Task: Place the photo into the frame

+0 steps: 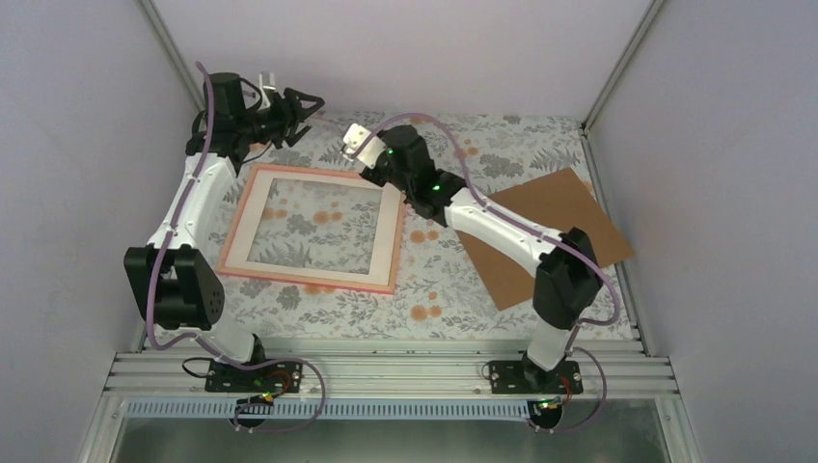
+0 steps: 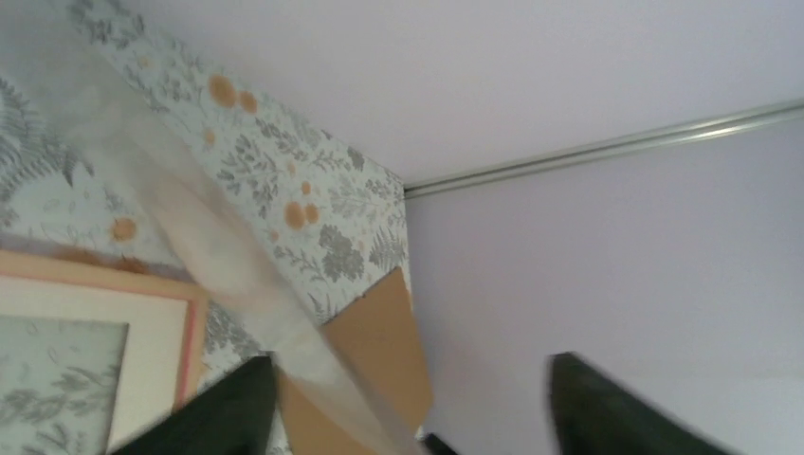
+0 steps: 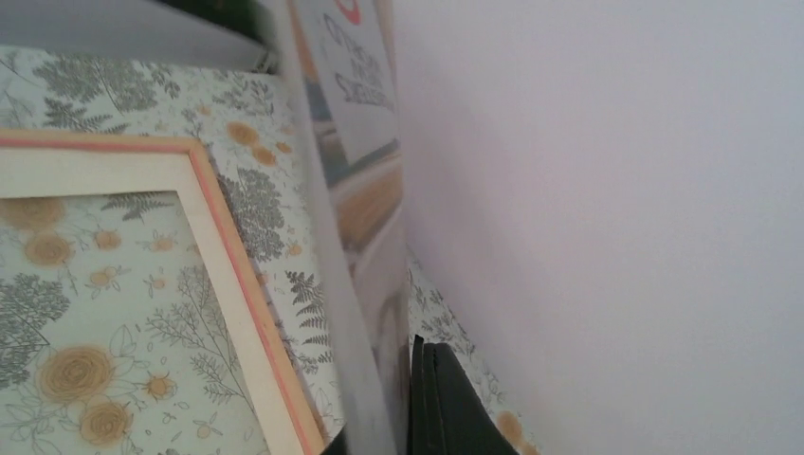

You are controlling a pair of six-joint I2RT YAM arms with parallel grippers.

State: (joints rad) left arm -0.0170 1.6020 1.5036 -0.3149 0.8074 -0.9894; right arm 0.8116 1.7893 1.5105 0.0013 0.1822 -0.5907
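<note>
Locating the task item: where is the photo (image 3: 365,180), a large flexible rectangular print with lettering and coloured bands? — Student

It stands on edge by the far wall, beyond the frame's far rail. The right wrist camera sees it nearly edge-on. The left wrist camera shows it only as a pale blurred strip (image 2: 218,246). — Tutor

What grips it? — Student

The right gripper (image 3: 396,417) has its fingers drawn together on the photo, with one black finger (image 3: 441,408) against the print's face. The left gripper (image 2: 414,360) has its fingers spread wide. The strip runs just beside one finger (image 2: 232,408), and contact there cannot be told. — Tutor

And the edges, the free room? — Student

The thin-edged rectangular frame (image 1: 328,180) lies flat, cream-white side with a salmon rim up, on the floral tablecloth (image 1: 434,289), whose pattern shows through the clear pane. Its far right corner is near the right gripper. The plain brown cardboard board (image 1: 559,207) lies flat to the right, apart from the frame, with the right arm crossing above it. Bare cloth lies between frame and board. The lavender back wall (image 1: 405,48) stands close behind both grippers. — Tutor
</note>
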